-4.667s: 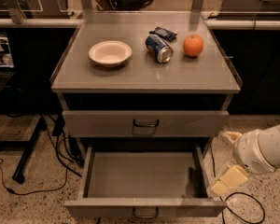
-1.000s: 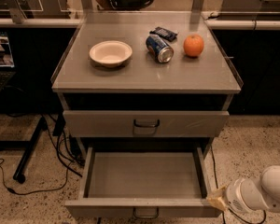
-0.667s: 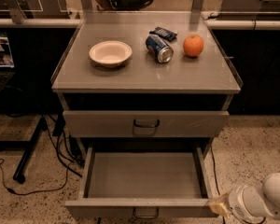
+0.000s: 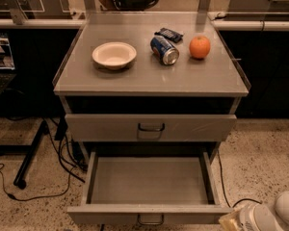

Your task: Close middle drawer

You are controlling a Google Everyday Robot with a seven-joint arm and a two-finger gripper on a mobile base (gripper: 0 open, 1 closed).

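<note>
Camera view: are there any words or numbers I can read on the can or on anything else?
No text can be read here.
Blue can: markings too blurred to read.
Dark packet behind it: print too blurred to read.
Laptop screen at the far left: too small to read.
Middle drawer, open: no label shows.
Gripper, low right by that drawer's front corner: no writing shows.

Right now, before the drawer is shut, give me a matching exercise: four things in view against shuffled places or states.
1 bowl
2 can
3 middle drawer
4 pincer

A lying on its side on the cabinet top
B low right, by the drawer's front corner
C pulled out, empty
D upright, left on the cabinet top

Pairs: 1-D, 2-A, 3-C, 4-B
</note>
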